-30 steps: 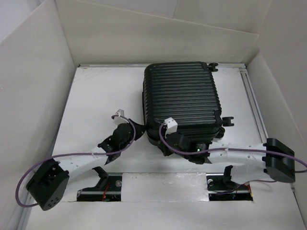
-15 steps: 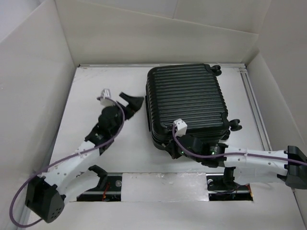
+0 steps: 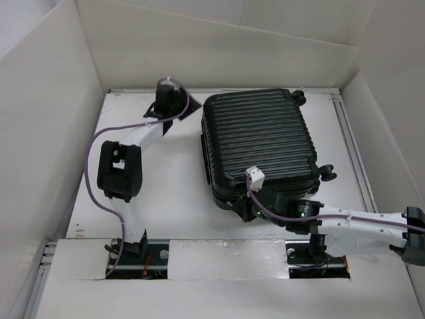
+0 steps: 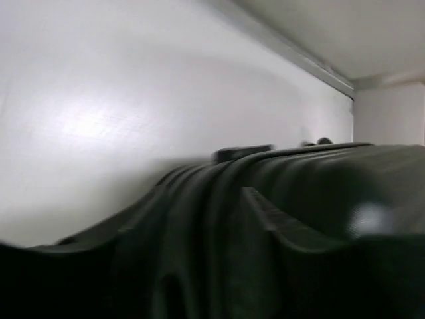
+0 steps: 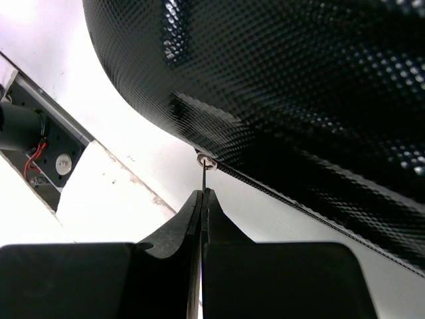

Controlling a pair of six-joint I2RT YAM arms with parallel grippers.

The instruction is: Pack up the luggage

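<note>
The luggage (image 3: 259, 143) is a black ribbed suitcase lying shut on the white table, right of centre. At its near-left corner my right gripper (image 3: 243, 211) is low against the rim. In the right wrist view its fingertips (image 5: 202, 194) are shut on the thin metal zipper pull (image 5: 203, 174), which hangs from the slider (image 5: 206, 161) on the zipper line under the shell (image 5: 299, 86). My left gripper (image 3: 184, 107) is stretched to the far-left corner of the luggage. Its wrist view is blurred, showing the dark ribbed shell (image 4: 319, 193) close ahead and a bright white surface beyond.
White walls (image 3: 53, 100) box in the table on three sides. A metal rail (image 3: 350, 133) runs along the right edge. Suitcase wheels stick out at the far right (image 3: 297, 95) and near right (image 3: 327, 174). The arm mounts sit in slots (image 3: 159, 256) at the near edge.
My left arm swung from the near-left side of the luggage up to its far-left corner. The right arm drew back to the right with the zipper pull; the luggage shifted slightly.
</note>
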